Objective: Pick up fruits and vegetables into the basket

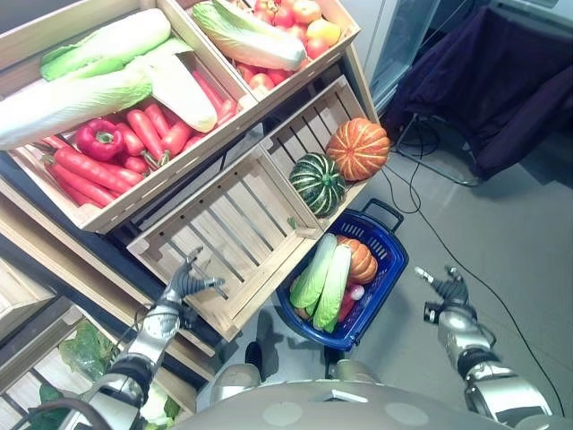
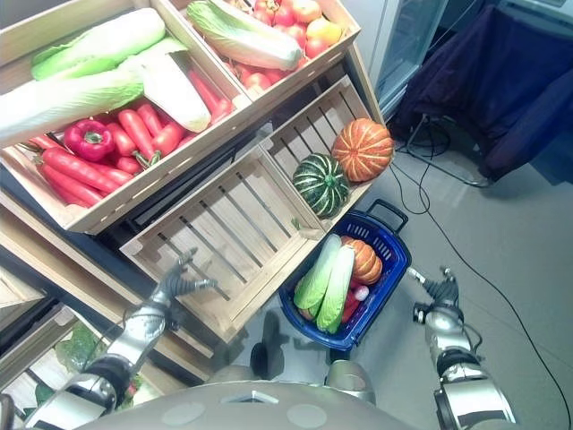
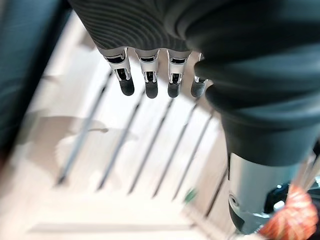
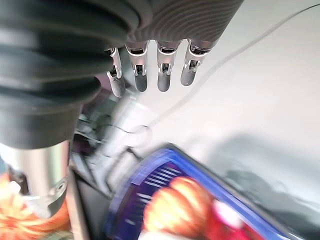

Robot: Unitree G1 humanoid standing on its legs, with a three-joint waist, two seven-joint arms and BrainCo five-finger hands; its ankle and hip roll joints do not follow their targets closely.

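Note:
A blue basket [image 1: 387, 244] stands on the floor below the shelves, holding two pale green cabbages [image 1: 324, 273], a small orange pumpkin [image 1: 362, 261] and a red piece. A dark green pumpkin [image 1: 316, 183] and an orange pumpkin [image 1: 358, 148] rest in the slatted crate above it. My left hand [image 1: 186, 283] hovers open over the front edge of an empty wooden crate [image 1: 235, 224], fingers [image 3: 150, 82] straight, holding nothing. My right hand [image 1: 448, 292] hangs open over the floor to the right of the basket, fingers [image 4: 165, 70] straight and empty.
Upper crates hold round and long red peppers, long cabbages [image 1: 98, 76] and apples [image 1: 295, 18]. A dark cloth-covered object [image 1: 501, 81] stands at the back right, with cables [image 1: 430, 193] on the grey floor. Leafy greens [image 1: 85, 354] lie in a low crate at left.

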